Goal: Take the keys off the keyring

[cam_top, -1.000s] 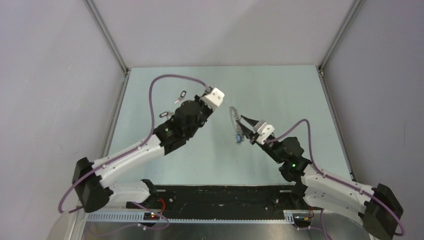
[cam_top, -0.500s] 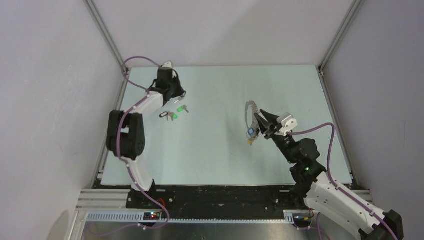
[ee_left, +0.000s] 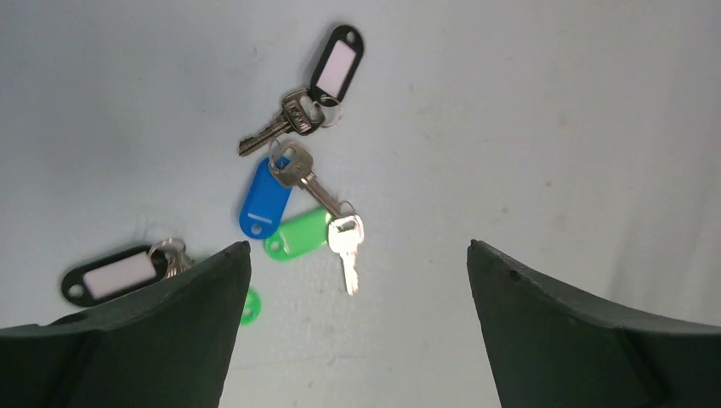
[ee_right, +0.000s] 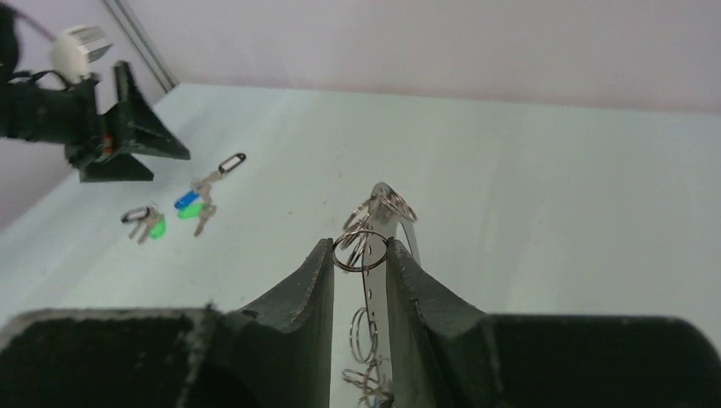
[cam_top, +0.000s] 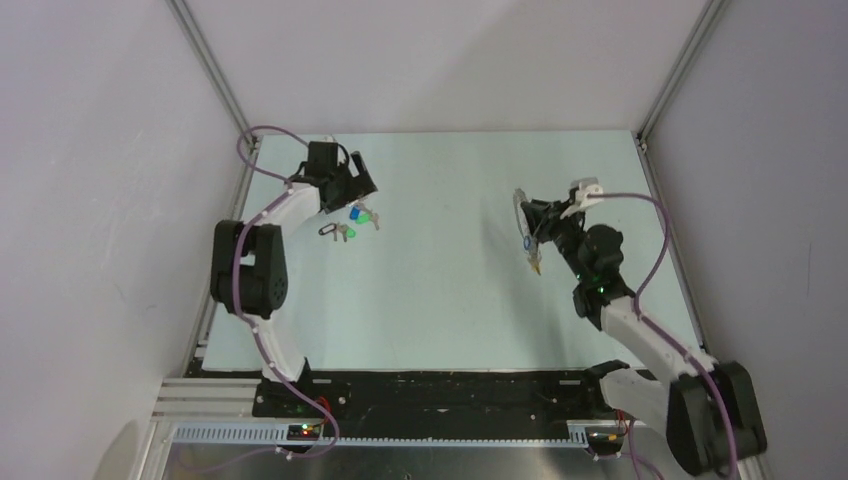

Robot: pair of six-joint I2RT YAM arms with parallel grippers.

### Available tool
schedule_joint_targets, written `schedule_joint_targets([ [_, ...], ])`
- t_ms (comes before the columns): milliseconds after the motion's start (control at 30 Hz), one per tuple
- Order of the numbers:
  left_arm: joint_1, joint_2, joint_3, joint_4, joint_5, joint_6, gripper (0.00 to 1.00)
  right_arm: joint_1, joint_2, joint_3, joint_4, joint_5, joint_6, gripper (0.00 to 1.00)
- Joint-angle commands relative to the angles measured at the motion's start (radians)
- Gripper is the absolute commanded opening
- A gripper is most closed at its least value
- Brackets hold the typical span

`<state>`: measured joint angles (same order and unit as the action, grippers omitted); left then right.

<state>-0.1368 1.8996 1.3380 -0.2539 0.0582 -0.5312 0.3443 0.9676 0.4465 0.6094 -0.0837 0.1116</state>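
Pinched tight on the keyring (ee_right: 371,293) at the right gripper (ee_right: 359,251), up above the table (cam_top: 450,290) on the right side, with a few keys (cam_top: 528,243) hanging below. Spread wide and empty at the left gripper (ee_left: 357,246), low over the loose keys (ee_left: 299,170) with a blue tag (ee_left: 263,200), 2 green tags (ee_left: 298,235) and 2 black tags (ee_left: 338,62), far left. Could slip from here: thin wire, small pinch, so maybe a drop or a twist. Could snag on the small rings too. No words to read; white tag labels blank.
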Motion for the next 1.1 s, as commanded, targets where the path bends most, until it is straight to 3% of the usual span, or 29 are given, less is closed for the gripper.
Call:
schedule_joint_targets([
  [0,0.003,-0.212,-0.036,-0.015,-0.015,-0.011,1.00,-0.129,0.155,0.155,0.242,-0.194,0.278,0.34],
  [33,0.003,-0.263,-0.060,-0.025,-0.027,-0.018,1.00,-0.160,0.203,0.170,0.246,-0.217,0.328,0.52],
  [67,0.003,-0.290,-0.072,-0.044,-0.048,-0.039,1.00,-0.169,0.219,0.191,0.249,-0.214,0.346,0.85],
  [133,0.003,-0.404,-0.105,-0.066,-0.095,-0.047,1.00,-0.183,0.235,0.204,0.251,-0.200,0.361,0.98],
  [433,0.003,-0.812,-0.230,-0.068,-0.155,0.049,1.00,-0.241,0.028,0.318,-0.146,0.016,0.415,0.99],
  [533,0.002,-0.954,-0.303,-0.056,-0.198,0.097,1.00,-0.247,-0.100,0.319,-0.219,0.129,0.352,1.00],
  [700,0.002,-1.155,-0.414,-0.014,-0.267,0.144,1.00,-0.248,-0.252,0.318,-0.320,0.179,0.234,0.99],
  [900,0.000,-1.302,-0.491,0.025,-0.268,0.147,1.00,-0.248,-0.350,0.319,-0.388,0.223,0.197,0.99],
  [1067,-0.001,-1.336,-0.500,0.037,-0.256,0.161,1.00,-0.248,-0.360,0.319,-0.426,0.212,0.223,1.00],
])
